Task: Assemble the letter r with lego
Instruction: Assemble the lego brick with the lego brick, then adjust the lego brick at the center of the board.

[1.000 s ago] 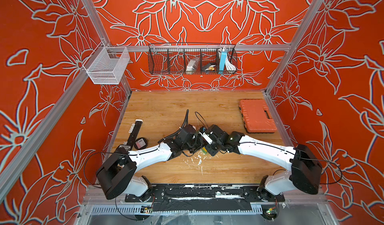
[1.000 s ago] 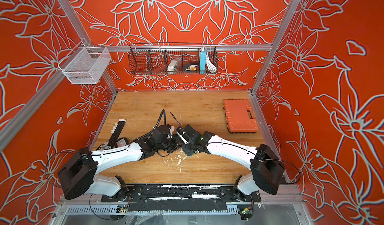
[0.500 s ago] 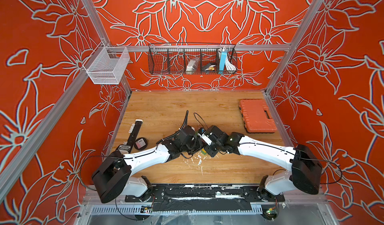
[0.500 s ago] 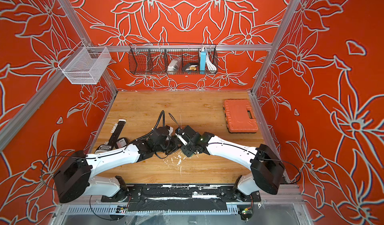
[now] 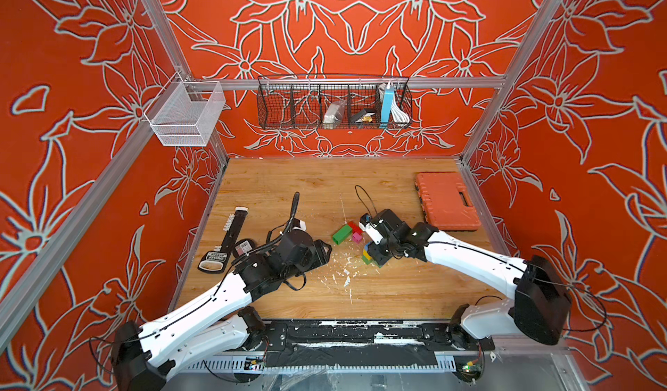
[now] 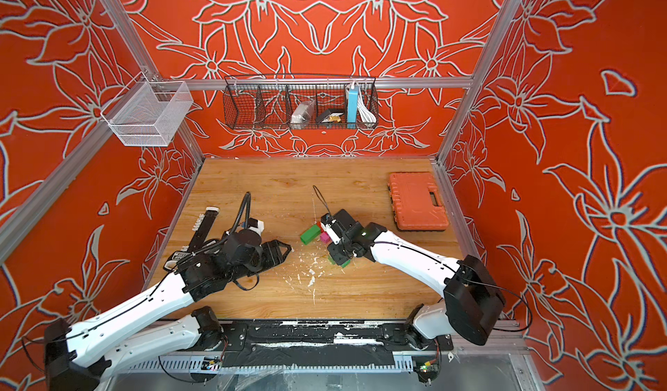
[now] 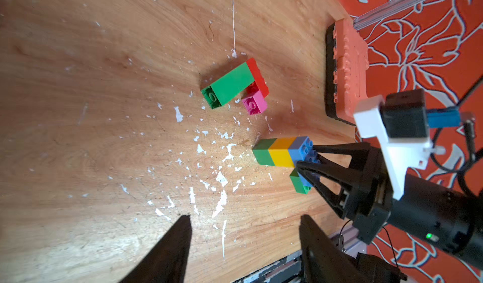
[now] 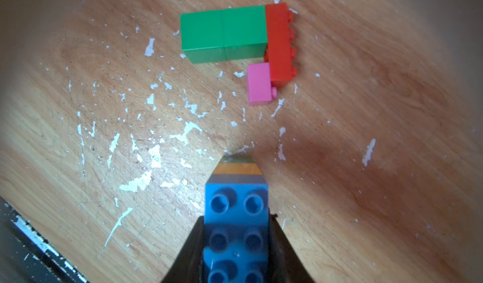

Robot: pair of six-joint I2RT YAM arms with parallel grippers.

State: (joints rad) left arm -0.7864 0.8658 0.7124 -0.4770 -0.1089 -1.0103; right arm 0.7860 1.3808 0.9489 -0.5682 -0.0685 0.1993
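1. Half a second ago the left gripper (image 5: 324,253) sat tip to tip with the right gripper (image 7: 307,157) over the bricks. It has now drawn back toward its own side, and its jaws have sprung apart.
2. This looks like a hand-off that has just ended. The left arm seems to have finished steadying or pressing a brick and let go, so the built piece now hangs on the right arm alone.
3. The left fingers (image 7: 180,242) are spread wide and hold nothing. Only the scuffed wooden table (image 7: 104,85) shows between them, and they are well apart from every brick.
4. The right fingers (image 8: 193,245) are clenched on the long sides of the blue 2x4 brick (image 8: 236,208), as they were before.
5. The blue brick caps a yellow brick (image 7: 281,151) and a green brick (image 7: 262,152). A second green brick (image 7: 298,183) hangs under its free end. Whether the green foot rests on the table cannot be told.
6. A second cluster lies flat on the table near the held stack and apart from it. It is a green pair (image 7: 231,83) joined to a red 2x4 brick (image 7: 258,76), with a pink brick (image 7: 254,104) at the red one's other end.
7. The stem-and-arm form is likely close, though which cluster is meant as the r is unclear.
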